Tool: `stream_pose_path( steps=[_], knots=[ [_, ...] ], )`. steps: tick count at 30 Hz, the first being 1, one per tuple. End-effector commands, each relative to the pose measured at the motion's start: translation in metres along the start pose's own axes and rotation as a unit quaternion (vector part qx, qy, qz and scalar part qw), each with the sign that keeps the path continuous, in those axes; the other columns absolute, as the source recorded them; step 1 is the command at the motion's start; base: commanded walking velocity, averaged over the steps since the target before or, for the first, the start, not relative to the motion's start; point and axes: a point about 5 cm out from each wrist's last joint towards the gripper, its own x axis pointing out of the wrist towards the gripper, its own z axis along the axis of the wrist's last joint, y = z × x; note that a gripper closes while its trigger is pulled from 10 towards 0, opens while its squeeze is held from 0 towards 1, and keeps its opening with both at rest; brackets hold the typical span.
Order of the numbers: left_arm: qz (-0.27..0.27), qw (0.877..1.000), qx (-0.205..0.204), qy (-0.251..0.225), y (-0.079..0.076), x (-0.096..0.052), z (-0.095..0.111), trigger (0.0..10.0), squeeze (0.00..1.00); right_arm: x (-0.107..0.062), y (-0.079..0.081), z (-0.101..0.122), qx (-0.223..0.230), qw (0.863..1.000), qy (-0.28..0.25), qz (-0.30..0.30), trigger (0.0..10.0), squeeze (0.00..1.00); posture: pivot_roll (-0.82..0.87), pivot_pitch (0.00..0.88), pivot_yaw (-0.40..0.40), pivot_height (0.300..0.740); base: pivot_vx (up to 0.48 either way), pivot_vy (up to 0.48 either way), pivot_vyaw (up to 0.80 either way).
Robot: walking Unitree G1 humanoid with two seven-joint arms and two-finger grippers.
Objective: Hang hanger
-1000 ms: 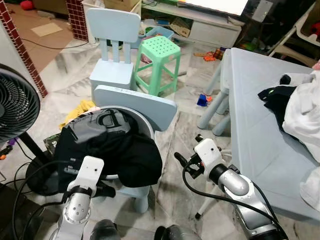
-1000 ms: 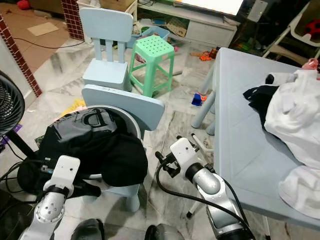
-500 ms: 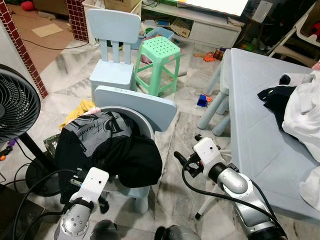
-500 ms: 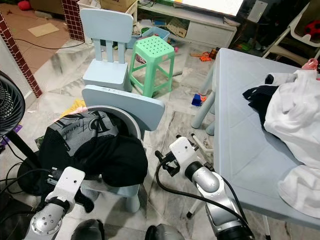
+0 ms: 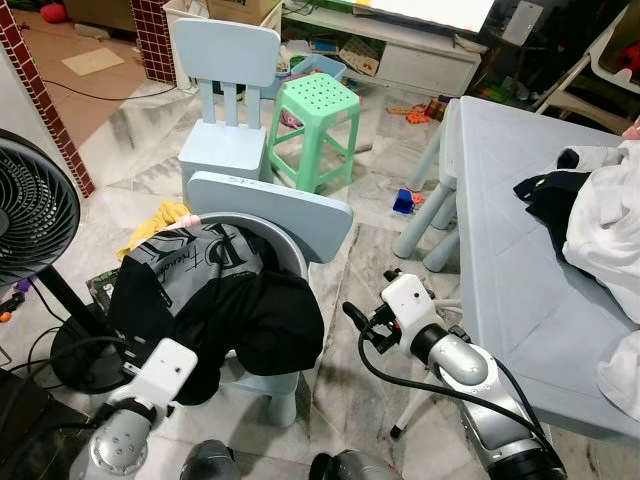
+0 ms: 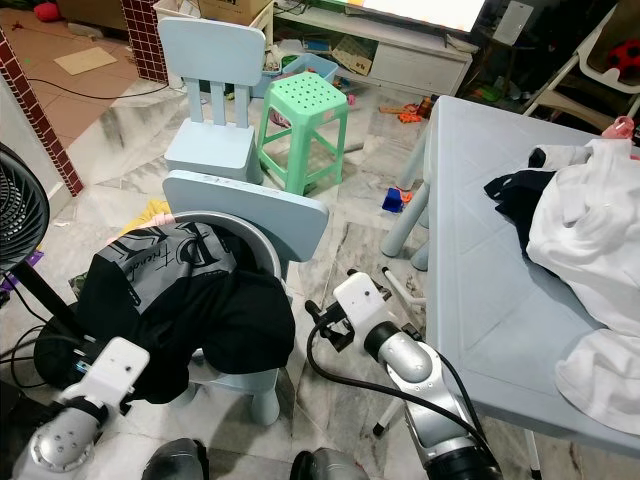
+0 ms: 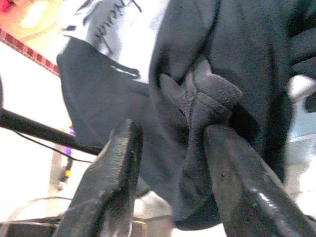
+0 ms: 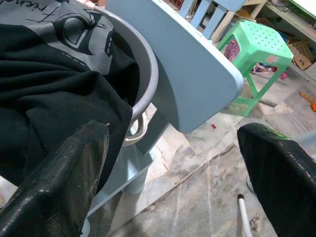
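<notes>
Cluttered room, pale marble-pattern floor (image 5: 130,150); grey-blue worktop (image 5: 500,250) on the robot's right carrying a heap of white clothes (image 5: 605,235) with a black garment (image 5: 548,195) against it. Further back: a light blue child's chair (image 5: 225,100) and, just beside it, a green plastic stool (image 5: 315,125). Black floor fan (image 5: 30,215) at the left edge. Directly in front, a second light blue chair (image 5: 275,215) holds a grey basin (image 5: 285,250); a black and grey printed garment (image 5: 215,300) is draped over the basin and hangs down its near side. Left tool (image 7: 170,185): low at the robot's left front, fingers pressed into the hanging black fabric with a bunched fold between them, so gripping the garment. Right tool (image 8: 170,170): held above the floor between chair and worktop, facing the basin, fingers spread wide with nothing between them. No hanger can be made out in any view.
</notes>
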Motion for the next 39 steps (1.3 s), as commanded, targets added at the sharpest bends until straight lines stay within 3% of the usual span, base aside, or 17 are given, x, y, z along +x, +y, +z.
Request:
stream_pose_path(
  steps=[1,3,4,5,6,11,12,15,16,17,32,39],
  knots=[
    [-0.019,1.000,-0.017,-0.002,-0.006,-0.002,0.005,10.0,1.00,0.000,-0.003,-0.003,-0.004,1.000,0.005,-0.003,10.0,0.00,0.08,0.072,-0.127,0.740,0.000,0.000,0.00],
    [-0.048,0.998,-0.028,0.002,-0.010,-0.002,0.007,10.0,1.00,0.002,-0.003,-0.003,-0.004,1.000,0.004,-0.003,10.0,0.00,0.09,0.071,-0.125,0.740,0.000,0.000,0.00],
    [-0.057,0.998,-0.028,0.001,-0.012,-0.002,0.007,10.0,0.73,0.003,-0.003,-0.002,-0.004,1.000,0.003,-0.003,10.0,0.00,0.09,0.071,-0.125,0.740,0.000,0.000,0.00],
    [-0.070,0.997,-0.029,0.002,-0.015,-0.002,0.008,10.0,0.73,0.003,-0.002,-0.002,-0.003,1.000,0.002,-0.003,10.0,0.00,0.09,0.070,-0.123,0.740,0.000,0.000,0.00],
    [-0.082,0.996,-0.030,0.003,-0.016,-0.001,0.008,10.0,0.00,0.004,-0.002,-0.002,-0.003,1.000,0.001,-0.004,10.0,0.00,0.08,0.070,-0.122,0.740,0.000,0.000,0.00],
    [-0.111,0.993,-0.035,0.016,-0.019,-0.002,0.003,10.0,0.00,0.005,-0.002,-0.002,-0.002,1.000,0.001,-0.005,10.0,0.00,0.08,0.069,-0.121,0.740,0.000,0.000,0.00],
    [-0.113,0.993,-0.035,0.019,-0.019,-0.002,0.002,9.4,0.00,0.005,-0.002,-0.002,-0.003,1.000,0.001,-0.005,10.0,0.00,0.09,0.068,-0.120,0.740,0.000,0.000,0.00],
    [-0.124,0.991,-0.037,0.028,-0.020,-0.003,-0.001,8.7,0.00,0.006,-0.003,-0.002,-0.003,1.000,0.000,-0.005,10.0,0.00,0.09,0.068,-0.120,0.740,0.000,0.000,0.00],
    [-0.126,0.991,-0.038,0.030,-0.020,-0.003,-0.002,8.8,0.00,0.006,-0.003,-0.002,-0.003,1.000,0.000,-0.005,10.0,0.00,0.09,0.067,-0.120,0.740,0.000,0.000,0.00],
    [-0.126,0.991,-0.036,0.033,-0.018,-0.004,-0.004,10.0,0.00,0.006,-0.003,-0.002,-0.002,1.000,0.000,-0.005,10.0,0.00,0.09,0.067,-0.120,0.740,0.000,0.000,0.00],
    [-0.120,0.991,-0.034,0.049,-0.010,-0.001,-0.015,10.0,0.00,0.008,-0.002,-0.003,-0.003,1.000,-0.001,-0.002,10.0,0.00,0.09,0.065,-0.124,0.740,0.000,0.000,0.00],
    [-0.114,0.992,-0.021,0.054,-0.002,0.008,-0.021,10.0,0.00,0.007,-0.003,-0.003,-0.005,1.000,0.000,-0.003,10.0,0.00,0.08,0.064,-0.126,0.740,0.000,0.000,0.00]
  ],
)
